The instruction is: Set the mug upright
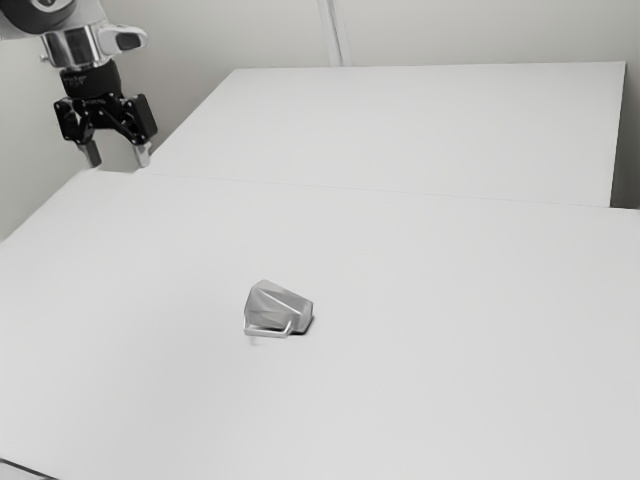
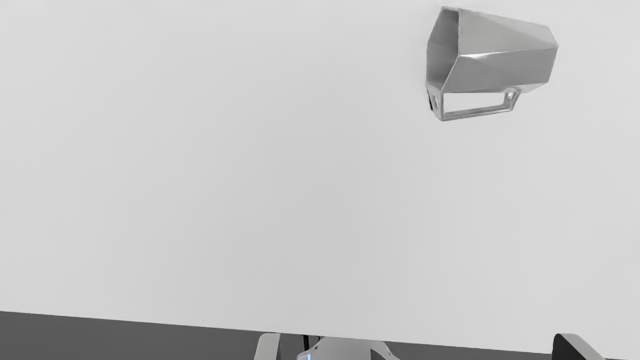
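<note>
Grey mug (image 1: 279, 306) lies on its side on the table (image 1: 450, 360), between four and five o'clock from my gripper (image 1: 117, 158) in the exterior view. I'm spread wide, empty, and should reach that way.

One faceted gray mug (image 2: 502, 47) with one handle (image 2: 477, 112); one robot arm (image 1: 75, 47) carrying one black gripper (image 1: 117, 160) with two fingers (image 1: 142, 156); two flat white surfaces (image 1: 420, 130).
</note>
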